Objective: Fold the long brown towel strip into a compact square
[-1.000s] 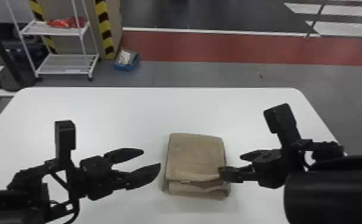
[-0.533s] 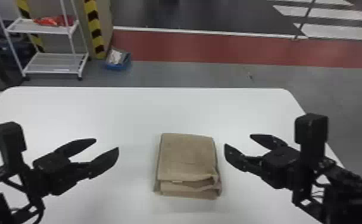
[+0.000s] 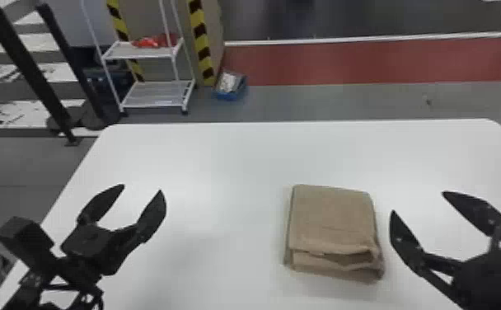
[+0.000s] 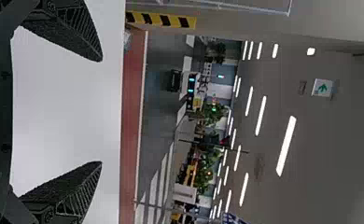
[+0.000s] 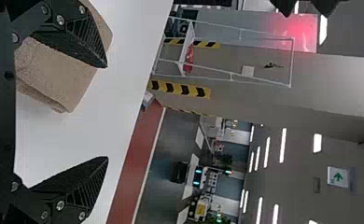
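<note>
The brown towel (image 3: 332, 218) lies folded into a thick, roughly square stack on the white table, its layered edge facing me. Well to its left, my left gripper (image 3: 142, 187) is open above the table. My right gripper (image 3: 416, 202) stands open just right of the towel, apart from it. In the left wrist view the left gripper (image 4: 101, 112) has its fingers wide apart over bare tabletop. The right wrist view has the right gripper (image 5: 107, 112) spread wide, with the towel (image 5: 54, 74) partly behind one finger.
The white table (image 3: 229, 165) extends around the towel. Beyond its far edge stand a white wire shelf (image 3: 155, 95) and a small blue bin (image 3: 231, 86) on the floor. Dark posts rise at the far left.
The head view has shifted. Both grippers have moved outward from the towel; the right one, beside its near right corner a second ago, has risen. The towel stays folded.
</note>
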Robot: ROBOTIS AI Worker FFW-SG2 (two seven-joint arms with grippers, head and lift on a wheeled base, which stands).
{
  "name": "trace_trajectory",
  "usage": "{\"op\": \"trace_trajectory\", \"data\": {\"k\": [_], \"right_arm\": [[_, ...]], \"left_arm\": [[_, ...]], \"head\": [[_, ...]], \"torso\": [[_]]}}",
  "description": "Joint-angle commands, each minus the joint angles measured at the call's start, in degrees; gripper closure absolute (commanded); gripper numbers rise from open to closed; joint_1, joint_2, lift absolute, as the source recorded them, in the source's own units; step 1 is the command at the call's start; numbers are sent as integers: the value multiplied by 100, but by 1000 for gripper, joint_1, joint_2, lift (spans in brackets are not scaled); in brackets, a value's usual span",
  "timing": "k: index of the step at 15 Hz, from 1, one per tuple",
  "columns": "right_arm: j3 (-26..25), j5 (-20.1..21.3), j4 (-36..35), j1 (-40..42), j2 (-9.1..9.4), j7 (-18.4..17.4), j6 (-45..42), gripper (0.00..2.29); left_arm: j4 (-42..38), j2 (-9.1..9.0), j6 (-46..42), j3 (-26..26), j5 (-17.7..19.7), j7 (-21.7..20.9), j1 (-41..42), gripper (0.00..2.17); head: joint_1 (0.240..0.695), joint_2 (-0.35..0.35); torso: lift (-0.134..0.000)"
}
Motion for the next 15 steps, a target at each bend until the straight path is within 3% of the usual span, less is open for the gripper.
{"op": "trace_trajectory", "data": {"k": [1, 2, 4, 7, 11, 15], "right_arm": [[-101, -254, 391, 72, 5, 32, -932, 205], [-163, -404, 664, 72, 5, 67, -1318, 205], [-259, -413, 901, 72, 5, 67, -1406, 205], [-224, -509, 971, 72, 5, 76, -1512, 205], [119, -536, 602, 90, 5, 5, -756, 205], [207, -536, 567, 116, 5, -82, -703, 201]], "left_arm": [[182, -15, -928, 140, 110, 56, 213, 103], [288, -15, -1473, 131, 31, 144, 344, 107], [323, -15, -1368, 158, -83, 135, 424, 107], [270, -15, -1104, 245, -136, 100, 485, 103], [130, -15, -893, 228, -206, 100, 582, 103], [68, -15, -893, 184, -206, 100, 617, 100]], "head": [[695, 156], [695, 172], [695, 209], [695, 208], [695, 225], [695, 247]], "torso": [[-124], [-124], [-124], [-124], [-124], [-124]]}}
